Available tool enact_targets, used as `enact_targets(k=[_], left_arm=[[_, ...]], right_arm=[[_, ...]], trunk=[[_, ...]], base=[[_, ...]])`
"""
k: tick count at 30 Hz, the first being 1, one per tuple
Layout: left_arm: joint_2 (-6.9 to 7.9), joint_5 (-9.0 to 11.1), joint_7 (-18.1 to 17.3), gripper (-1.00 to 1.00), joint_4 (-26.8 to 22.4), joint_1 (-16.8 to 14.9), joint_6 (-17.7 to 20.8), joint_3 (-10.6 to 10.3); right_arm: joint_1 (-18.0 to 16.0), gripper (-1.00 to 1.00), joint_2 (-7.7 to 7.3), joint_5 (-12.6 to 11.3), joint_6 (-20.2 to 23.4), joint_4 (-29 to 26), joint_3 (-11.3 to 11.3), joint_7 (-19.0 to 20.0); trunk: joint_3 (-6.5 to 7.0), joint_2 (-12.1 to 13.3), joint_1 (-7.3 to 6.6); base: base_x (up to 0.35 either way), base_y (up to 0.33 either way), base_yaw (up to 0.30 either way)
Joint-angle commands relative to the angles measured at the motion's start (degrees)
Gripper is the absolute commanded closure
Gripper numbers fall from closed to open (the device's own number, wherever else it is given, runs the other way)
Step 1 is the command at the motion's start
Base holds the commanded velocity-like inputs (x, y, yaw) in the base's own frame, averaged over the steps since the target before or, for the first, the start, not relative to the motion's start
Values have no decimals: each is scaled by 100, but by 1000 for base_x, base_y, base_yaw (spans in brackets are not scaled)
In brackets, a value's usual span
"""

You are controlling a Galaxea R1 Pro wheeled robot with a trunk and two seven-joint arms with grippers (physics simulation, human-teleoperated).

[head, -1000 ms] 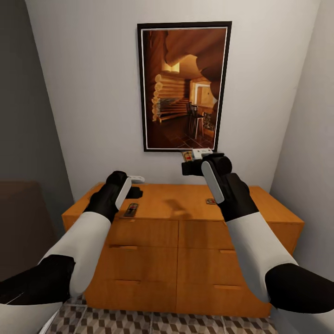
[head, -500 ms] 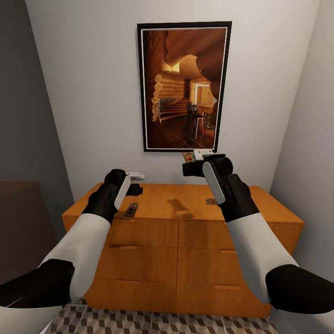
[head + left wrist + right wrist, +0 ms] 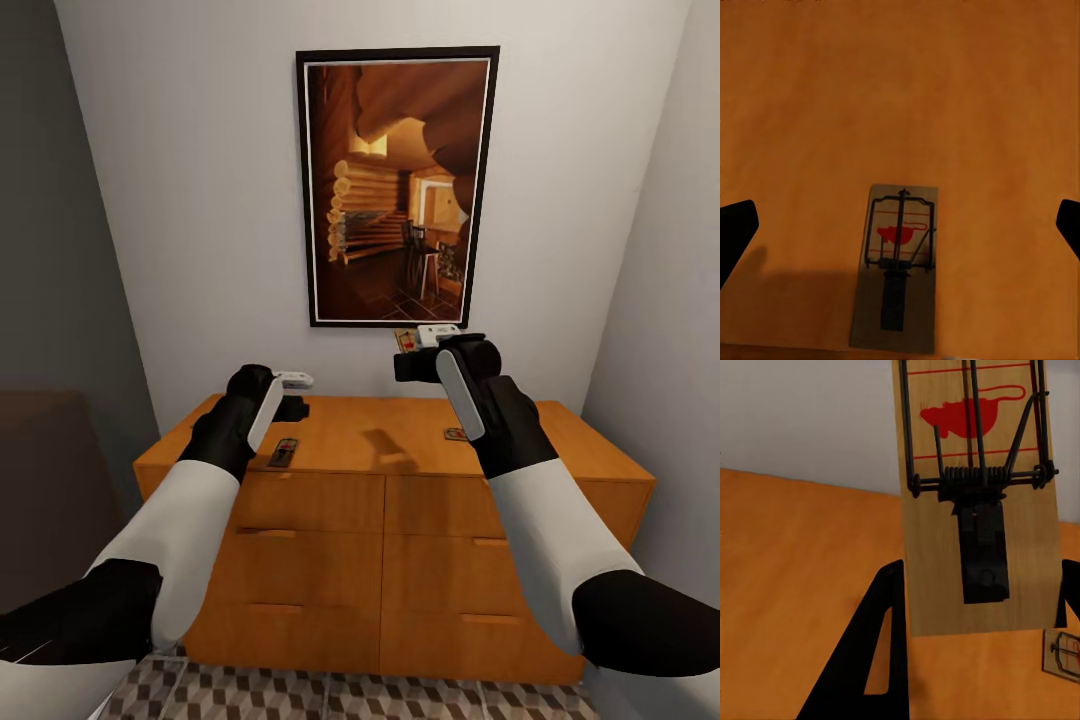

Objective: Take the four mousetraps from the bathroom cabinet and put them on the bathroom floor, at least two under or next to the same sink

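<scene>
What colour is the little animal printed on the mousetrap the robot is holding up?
Red, on the pale wooden board of the mousetrap; the right wrist view shows it best.

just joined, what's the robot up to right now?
It's at the cabinet collecting mousetraps. The right hand holds one mousetrap lifted above the cabinet top, in front of the framed picture. The left hand is open, hovering over a second mousetrap lying flat near the top's front edge. A third mousetrap lies on the top beside the right arm. None is on the tiled floor here yet.
</scene>
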Motion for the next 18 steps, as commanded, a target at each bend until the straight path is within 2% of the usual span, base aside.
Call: enact_targets(k=[1, 8, 14, 18], left_arm=[[-3, 48, 48, -100, -9, -4, 19, -11], [-2, 51, 48, -100, -23, -4, 19, -3], [1, 56, 48, -100, 15, -4, 19, -16], [7, 62, 42, -100, 219, -9, 19, -21]], right_arm=[[-5, 100, 1, -68, 16, -3, 5, -55], [-5, 100, 6, -68, 16, -2, 5, -59], [-5, 100, 7, -68, 16, -2, 5, -63], [-5, 100, 7, -68, 16, 4, 5, -72]], trunk=[[-7, -4, 0], [-7, -4, 0], [-7, -4, 0], [-7, -4, 0]], base=[[-29, 0, 0], [-144, 0, 0], [-29, 0, 0], [-4, 0, 0]])
